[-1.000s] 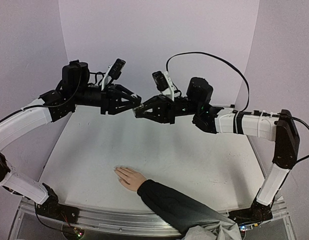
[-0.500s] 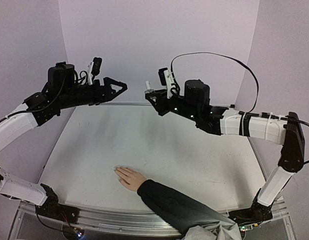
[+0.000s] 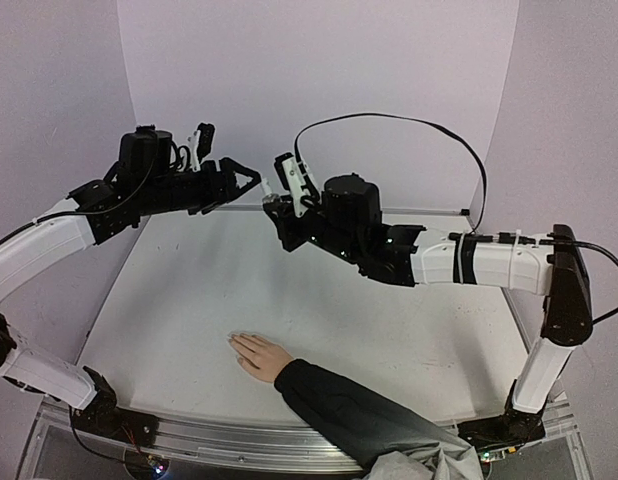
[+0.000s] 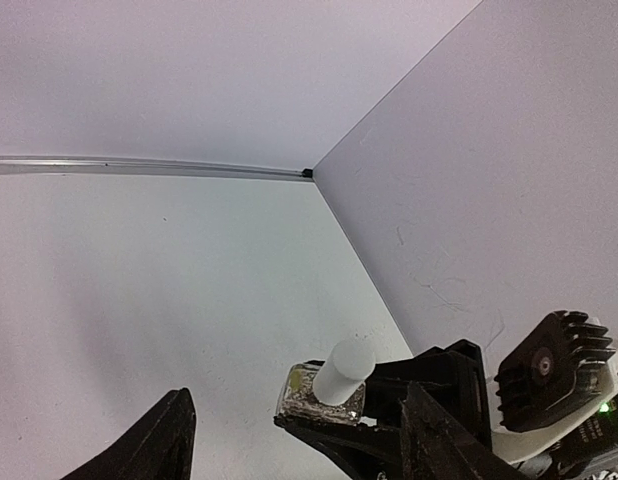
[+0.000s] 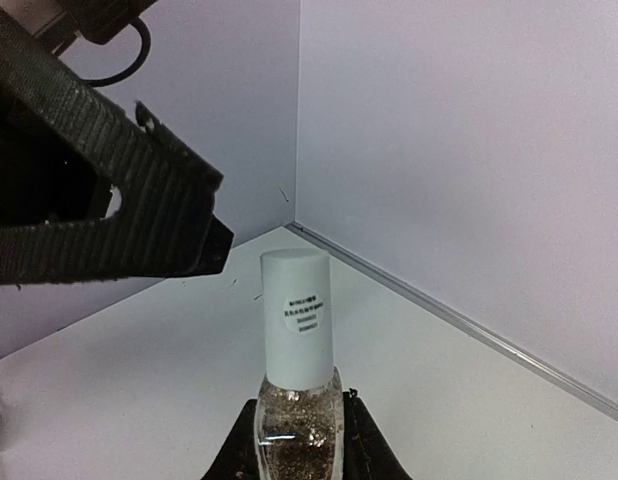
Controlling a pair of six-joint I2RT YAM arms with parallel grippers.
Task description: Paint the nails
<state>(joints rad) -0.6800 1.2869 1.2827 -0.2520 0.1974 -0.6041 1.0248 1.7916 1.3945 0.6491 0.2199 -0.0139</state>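
The nails (image 3: 235,343) sat at the tips of a person's fingers (image 3: 247,348), which lay flat on the near part of the table (image 3: 189,290) and pointed left and slightly away. The nails themselves were too small to make out. High above, the right hand (image 3: 278,205) pinched a glittery bottle (image 5: 297,425), its white cap (image 5: 297,312) aimed toward the spread left hand (image 3: 247,182).
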